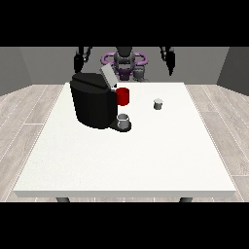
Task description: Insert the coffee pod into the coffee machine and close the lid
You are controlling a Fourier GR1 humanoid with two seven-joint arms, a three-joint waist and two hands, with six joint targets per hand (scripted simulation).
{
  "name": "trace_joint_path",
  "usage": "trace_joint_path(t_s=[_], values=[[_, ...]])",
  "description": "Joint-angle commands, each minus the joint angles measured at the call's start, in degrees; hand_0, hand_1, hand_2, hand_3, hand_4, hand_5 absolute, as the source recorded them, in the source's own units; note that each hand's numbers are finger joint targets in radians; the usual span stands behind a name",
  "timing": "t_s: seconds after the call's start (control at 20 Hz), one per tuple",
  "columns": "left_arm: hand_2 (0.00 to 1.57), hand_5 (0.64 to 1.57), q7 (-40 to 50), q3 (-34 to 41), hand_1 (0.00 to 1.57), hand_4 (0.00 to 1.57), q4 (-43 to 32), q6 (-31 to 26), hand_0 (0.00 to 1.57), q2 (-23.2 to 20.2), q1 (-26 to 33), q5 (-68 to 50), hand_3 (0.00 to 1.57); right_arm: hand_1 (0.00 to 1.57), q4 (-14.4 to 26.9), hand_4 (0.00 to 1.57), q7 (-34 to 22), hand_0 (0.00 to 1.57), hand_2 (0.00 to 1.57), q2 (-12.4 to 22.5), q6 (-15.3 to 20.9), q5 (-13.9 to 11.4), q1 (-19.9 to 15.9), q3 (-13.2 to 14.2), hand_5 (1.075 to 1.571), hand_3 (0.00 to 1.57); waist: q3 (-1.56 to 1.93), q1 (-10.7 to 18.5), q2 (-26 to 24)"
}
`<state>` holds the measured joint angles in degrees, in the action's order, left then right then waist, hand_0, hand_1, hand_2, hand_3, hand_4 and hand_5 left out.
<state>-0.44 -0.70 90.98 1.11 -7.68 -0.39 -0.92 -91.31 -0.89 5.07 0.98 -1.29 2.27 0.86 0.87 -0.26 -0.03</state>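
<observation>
The small grey coffee pod [158, 103] stands upright on the white table [146, 155], right of centre towards the back. The black coffee machine [92, 99] sits at the back left with its grey lid [107, 76] tilted up and open. Both hands hang raised above the table's far edge, well away from pod and machine. The hand at the view's left [79, 59] is behind the machine, and the hand at the view's right [169, 61] is behind the pod. Each hand's fingers look straight and hold nothing.
A red pod holder juts out from the right side of the machine. A grey cup [124, 120] rests on the machine's drip base. The robot's torso [124, 61] is behind the far edge.
</observation>
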Motion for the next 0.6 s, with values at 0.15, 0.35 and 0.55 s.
trace_joint_path(t_s=[0.15, 0.35, 0.55], values=[[0.00, 1.571, -7.54, -1.95, 0.00, 0.27, -1.23, -2.21, 0.00, 3.14, 3.35, -0.19, 0.00, 0.00, -0.12, 0.13, -2.29, 0.00, 0.00, 0.15, -2.03, 1.05, -0.18, -0.20, 1.571, 0.00, -0.88, 0.75, -1.92], [0.00, 1.571, -9.96, -0.31, 0.00, 0.24, 0.04, -4.96, 0.00, 0.04, 3.73, -0.97, 0.00, 0.00, 1.99, 0.11, 6.94, 0.00, 0.00, -4.25, 4.22, 1.40, 2.23, 3.68, 1.571, 0.00, -0.85, 0.16, -2.86], [0.00, 1.571, -9.11, -0.30, 0.00, 0.21, -3.40, -4.09, 0.00, -1.54, -0.14, 3.62, 0.00, 0.00, 1.14, 0.14, 6.97, 0.00, 0.00, -3.64, 3.57, 1.96, -0.55, 3.62, 1.571, 0.00, -0.87, -1.54, -1.06]])
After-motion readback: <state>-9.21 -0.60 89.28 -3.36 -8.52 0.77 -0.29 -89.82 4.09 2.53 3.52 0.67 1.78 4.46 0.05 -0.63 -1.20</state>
